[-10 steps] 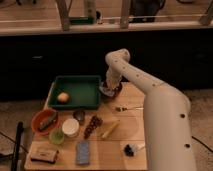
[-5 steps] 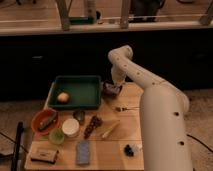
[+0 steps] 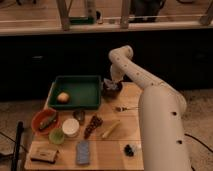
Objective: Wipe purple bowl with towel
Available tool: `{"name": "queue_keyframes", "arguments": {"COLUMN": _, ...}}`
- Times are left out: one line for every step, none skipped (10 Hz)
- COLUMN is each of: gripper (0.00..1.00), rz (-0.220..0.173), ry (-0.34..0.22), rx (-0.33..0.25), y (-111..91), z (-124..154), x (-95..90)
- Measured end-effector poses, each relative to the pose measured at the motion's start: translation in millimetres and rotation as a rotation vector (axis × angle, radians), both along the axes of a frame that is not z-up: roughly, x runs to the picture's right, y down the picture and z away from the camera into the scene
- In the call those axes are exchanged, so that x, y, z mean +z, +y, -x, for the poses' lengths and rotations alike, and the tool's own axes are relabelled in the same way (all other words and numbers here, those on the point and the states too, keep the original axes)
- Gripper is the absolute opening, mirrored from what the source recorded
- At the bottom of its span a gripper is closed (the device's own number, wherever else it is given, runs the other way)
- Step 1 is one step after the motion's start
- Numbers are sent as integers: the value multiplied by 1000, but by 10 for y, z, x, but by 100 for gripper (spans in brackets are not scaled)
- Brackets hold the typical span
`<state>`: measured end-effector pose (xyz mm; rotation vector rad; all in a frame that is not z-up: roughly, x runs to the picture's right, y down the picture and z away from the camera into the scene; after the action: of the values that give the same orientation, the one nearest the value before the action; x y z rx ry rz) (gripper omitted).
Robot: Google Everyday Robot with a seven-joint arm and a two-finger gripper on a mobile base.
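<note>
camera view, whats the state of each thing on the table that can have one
gripper: lowered onto the purple bowl
purple bowl: upright, just right of the green tray
towel: bunched at the gripper, above the purple bowl
green tray: flat, holds one round yellow fruit
orange bowl: upright, something in it
white cup: upright
pad: lying flat

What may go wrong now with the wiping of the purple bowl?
The gripper is down at the purple bowl, which sits by the back edge of the table, beside the green tray; a hard wipe might push it into the tray or off the table. The pale towel might slip loose.
</note>
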<state>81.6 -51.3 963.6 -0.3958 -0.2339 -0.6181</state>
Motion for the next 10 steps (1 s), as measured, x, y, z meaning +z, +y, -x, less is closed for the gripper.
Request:
{"name": "queue_keyframes", "arguments": {"gripper": 0, "rz": -10, "ry": -16, "rx": 11, "y": -10, "z": 34, "x": 13}}
{"name": "queue_keyframes", "arguments": {"gripper": 0, "rz": -9, "ry": -20, "rx": 13, "y": 0, "z": 32, "x": 23}}
{"name": "queue_keyframes", "arguments": {"gripper": 0, "rz": -8, "ry": -21, "rx": 12, "y": 1, "z": 42, "x": 23}}
{"name": "queue_keyframes", "arguments": {"gripper": 0, "rz": -8, "ry": -23, "rx": 12, "y": 2, "z": 56, "x": 24}}
{"name": "queue_keyframes", "arguments": {"gripper": 0, "rz": -8, "ry": -22, "rx": 12, "y": 2, "z": 54, "x": 24}}
{"name": "queue_keyframes", "arguments": {"gripper": 0, "rz": -7, "ry": -22, "rx": 12, "y": 3, "z": 52, "x": 24}}
{"name": "queue_keyframes", "arguments": {"gripper": 0, "rz": -7, "ry": -23, "rx": 12, "y": 1, "z": 57, "x": 22}}
{"name": "queue_keyframes", "arguments": {"gripper": 0, "rz": -7, "ry": -23, "rx": 12, "y": 3, "z": 53, "x": 23}}
{"name": "queue_keyframes", "arguments": {"gripper": 0, "rz": -7, "ry": -22, "rx": 12, "y": 3, "z": 48, "x": 22}}
{"name": "queue_keyframes", "arguments": {"gripper": 0, "rz": -7, "ry": -22, "rx": 12, "y": 3, "z": 52, "x": 23}}
